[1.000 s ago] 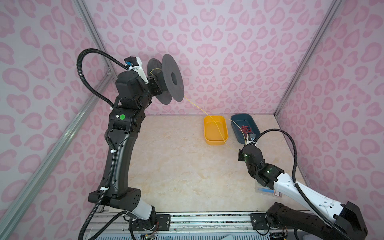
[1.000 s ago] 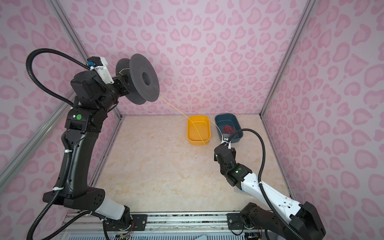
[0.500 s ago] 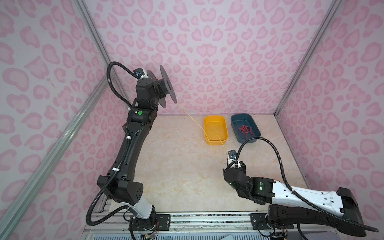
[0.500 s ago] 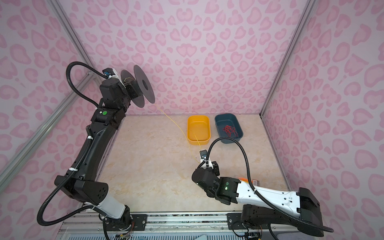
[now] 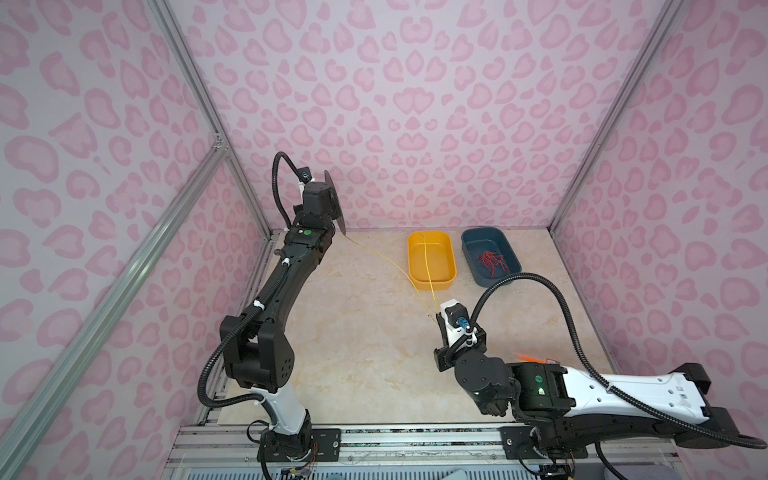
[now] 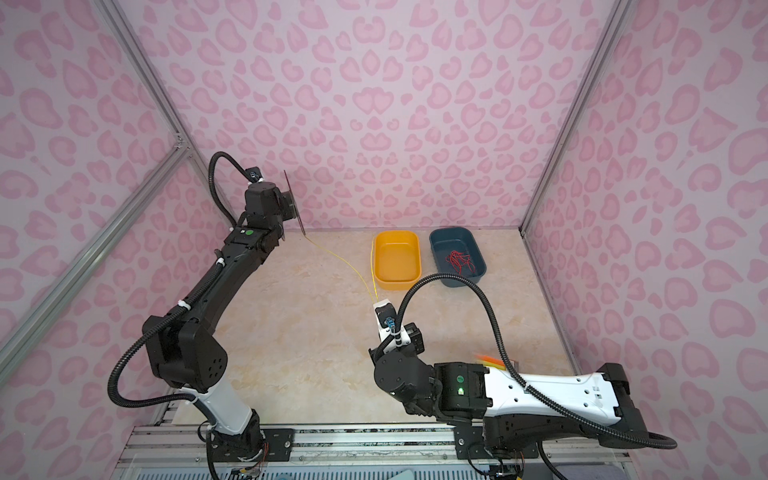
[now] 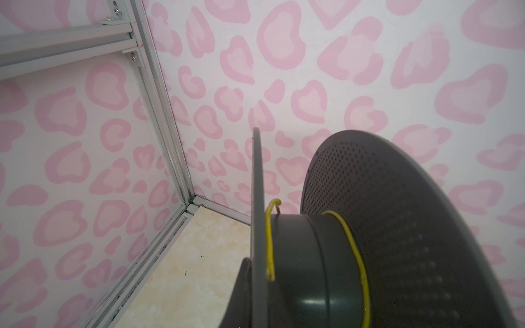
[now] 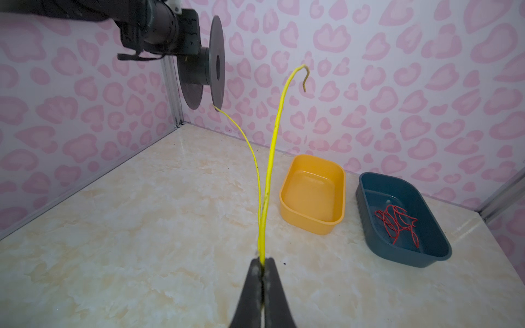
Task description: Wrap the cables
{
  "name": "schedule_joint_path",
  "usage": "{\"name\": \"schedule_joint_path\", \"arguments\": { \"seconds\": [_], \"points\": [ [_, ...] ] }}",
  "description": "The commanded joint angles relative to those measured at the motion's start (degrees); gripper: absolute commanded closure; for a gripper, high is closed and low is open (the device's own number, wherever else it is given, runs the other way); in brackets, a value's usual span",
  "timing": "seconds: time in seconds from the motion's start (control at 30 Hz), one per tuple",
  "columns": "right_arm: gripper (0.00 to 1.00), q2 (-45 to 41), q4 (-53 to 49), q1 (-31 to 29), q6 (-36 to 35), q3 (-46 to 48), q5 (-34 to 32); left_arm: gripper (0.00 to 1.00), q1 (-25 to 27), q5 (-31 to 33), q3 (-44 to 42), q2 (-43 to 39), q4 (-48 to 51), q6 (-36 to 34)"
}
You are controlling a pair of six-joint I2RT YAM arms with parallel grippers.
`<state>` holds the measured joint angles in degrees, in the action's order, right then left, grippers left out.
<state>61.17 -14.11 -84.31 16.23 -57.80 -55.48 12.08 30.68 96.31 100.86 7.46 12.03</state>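
Note:
The cables are one thin yellow wire (image 5: 382, 257) (image 6: 345, 262) (image 8: 272, 147). It runs from a grey spool (image 5: 332, 203) (image 6: 293, 203) (image 8: 210, 68) near the back left corner down to my right gripper (image 5: 439, 319) (image 8: 262, 259), which is shut on it high over the table. Two strands leave that gripper: one goes to the spool, the other stands free with a hooked tip. My left gripper (image 7: 255, 264) is shut on the spool's near flange. A turn of the wire (image 7: 355, 250) lies on the hub.
A yellow bin (image 5: 432, 284) (image 8: 312, 224) and a blue bin (image 5: 492, 282) (image 8: 437, 255) holding red wires (image 8: 396, 221) stand at the back, right of the wire. An orange object (image 5: 525, 356) lies beside the right arm. Metal posts mark the corners.
My left arm has stretched out and lowered the spool toward the back corner. My right gripper has moved left and toward the front with the wire still in it.

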Motion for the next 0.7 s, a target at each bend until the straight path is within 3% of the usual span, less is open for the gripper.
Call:
{"name": "schedule_joint_path", "arguments": {
  "seconds": [0.0,0.2,0.67],
  "points": [
    [1.0,-1.9,5.5,-0.2,-7.9,-0.4,-2.7,0.96,0.2,2.0,-1.2,0.8,-7.3,-0.4],
    [1.0,-4.7,12.7,2.7,-19.9,-4.2,-1.8,0.97,1.1,3.0,-4.3,1.8,-7.6,-1.5],
    [1.0,-0.1,13.9,16.3,-20.6,-18.7,17.7,0.97,3.9,2.1,-11.5,1.1,-6.8,-3.6]
  ]
}}
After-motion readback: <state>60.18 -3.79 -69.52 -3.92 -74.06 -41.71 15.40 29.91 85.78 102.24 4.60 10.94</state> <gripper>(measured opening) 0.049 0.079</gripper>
